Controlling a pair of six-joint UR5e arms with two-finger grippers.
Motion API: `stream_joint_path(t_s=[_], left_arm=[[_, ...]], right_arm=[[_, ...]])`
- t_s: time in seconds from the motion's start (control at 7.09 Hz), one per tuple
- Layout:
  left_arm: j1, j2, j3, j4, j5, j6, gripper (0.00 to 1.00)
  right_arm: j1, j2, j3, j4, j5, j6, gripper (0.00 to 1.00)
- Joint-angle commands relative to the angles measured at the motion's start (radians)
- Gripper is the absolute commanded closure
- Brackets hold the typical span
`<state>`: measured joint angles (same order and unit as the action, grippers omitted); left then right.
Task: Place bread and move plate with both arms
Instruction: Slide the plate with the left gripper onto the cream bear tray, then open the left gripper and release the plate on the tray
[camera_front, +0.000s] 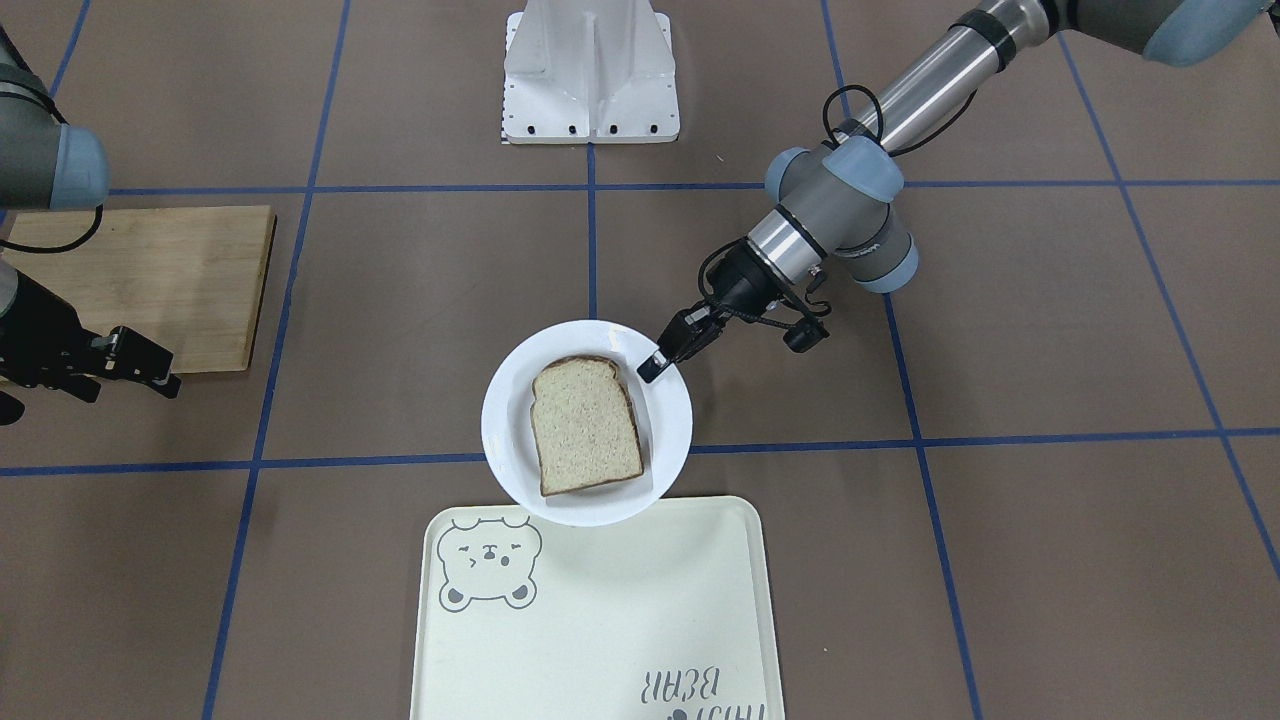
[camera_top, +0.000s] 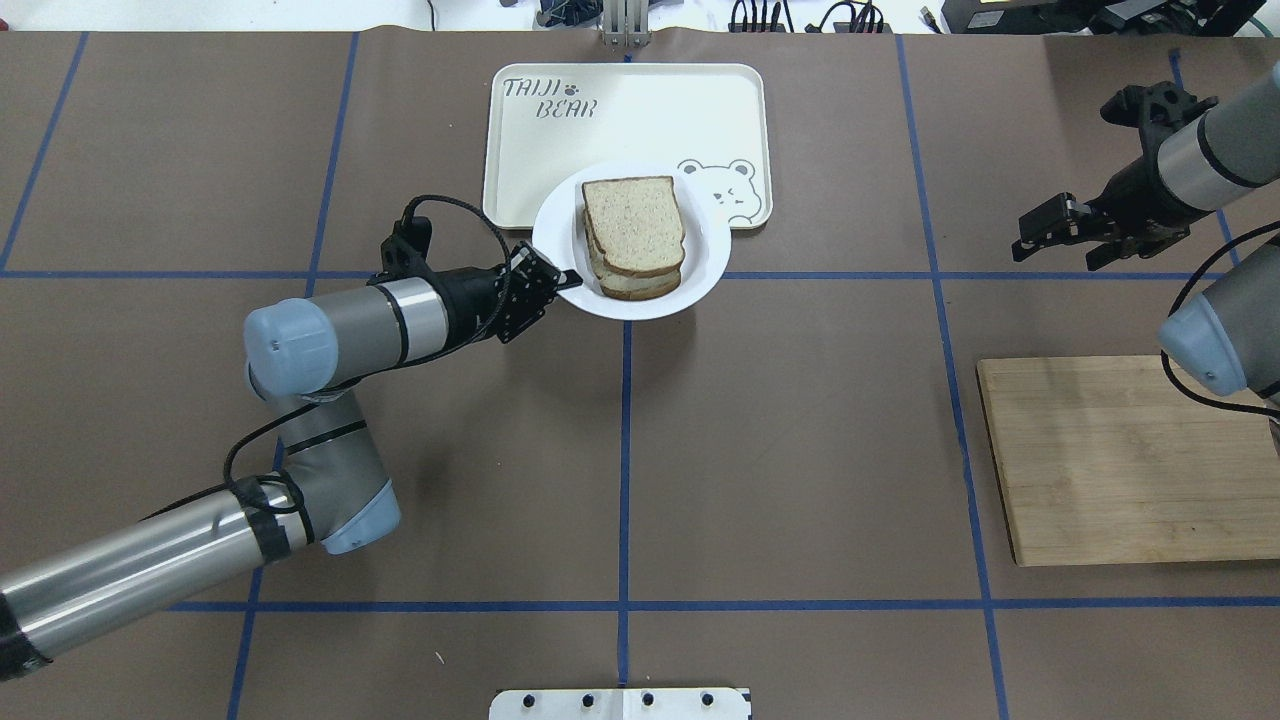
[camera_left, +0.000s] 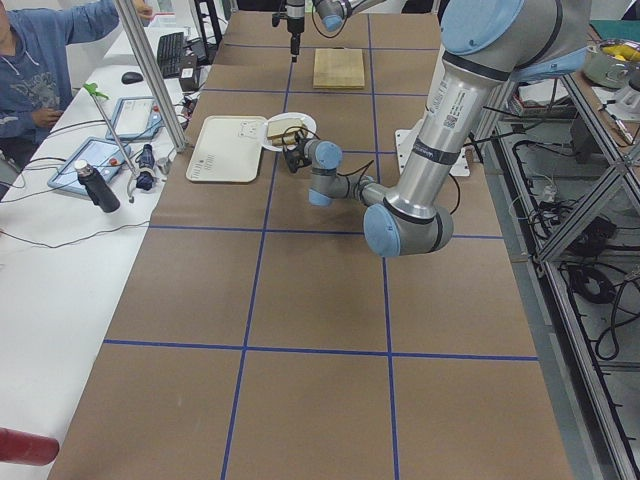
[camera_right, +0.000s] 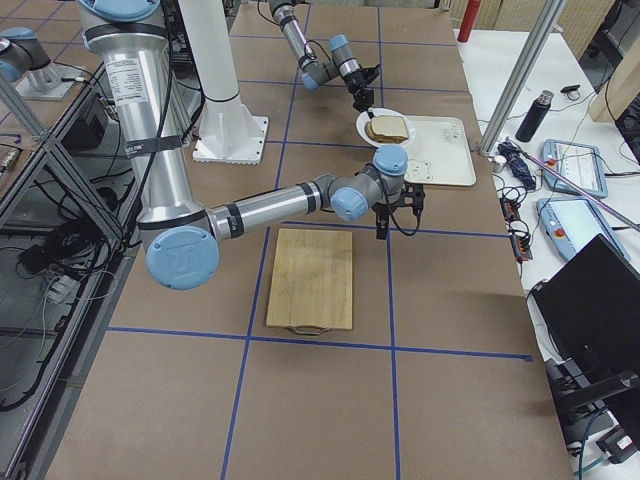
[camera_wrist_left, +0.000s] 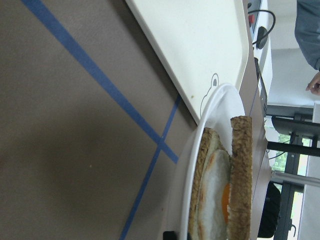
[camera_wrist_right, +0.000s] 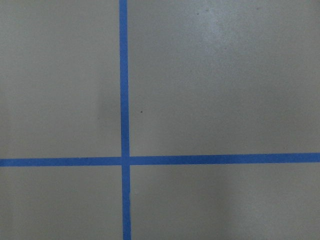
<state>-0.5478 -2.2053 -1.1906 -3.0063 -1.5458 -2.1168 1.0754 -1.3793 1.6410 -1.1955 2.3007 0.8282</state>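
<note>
The white plate (camera_top: 555, 240) is held up above the table's middle, and its far edge overlaps the corner of the cream tray. The plain bread slice (camera_top: 632, 222) sits on top of a second slice with a fried egg (camera_wrist_left: 216, 197). The bread also shows in the front view (camera_front: 585, 425) and the left wrist view (camera_wrist_left: 241, 175). My left gripper (camera_top: 568, 281) is shut on the plate's rim (camera_front: 508, 420) on the robot's left side; it also shows in the front view (camera_front: 652, 365). My right gripper (camera_top: 1055, 240) hangs open and empty, far to the right above bare table.
The cream bear tray (camera_top: 620, 120) lies just beyond the plate. A wooden cutting board (camera_top: 1120, 460) lies on the right, below the right arm. The white robot base mount (camera_front: 590, 70) stands at the robot's edge of the table.
</note>
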Motion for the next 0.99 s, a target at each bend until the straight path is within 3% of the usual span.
stream_joint_path(t_s=[0.0,0.56,0.85], left_arm=[[-0.012,-0.146,0.177,0.059,0.167,-0.115,1.00],[-0.026,-0.313,0.438,0.093,0.269,-0.298,1.00],[-0.026,-0.317,0.462,0.093,0.271,-0.298,1.00]], right_arm=[[-0.002,-0.021,0.010,0.002,-0.001,0.002,0.00],[0.000,-0.044,0.040,0.005,-0.001,0.002,0.00],[-0.002,-0.041,0.040,0.005,-0.001,0.002,0.00]])
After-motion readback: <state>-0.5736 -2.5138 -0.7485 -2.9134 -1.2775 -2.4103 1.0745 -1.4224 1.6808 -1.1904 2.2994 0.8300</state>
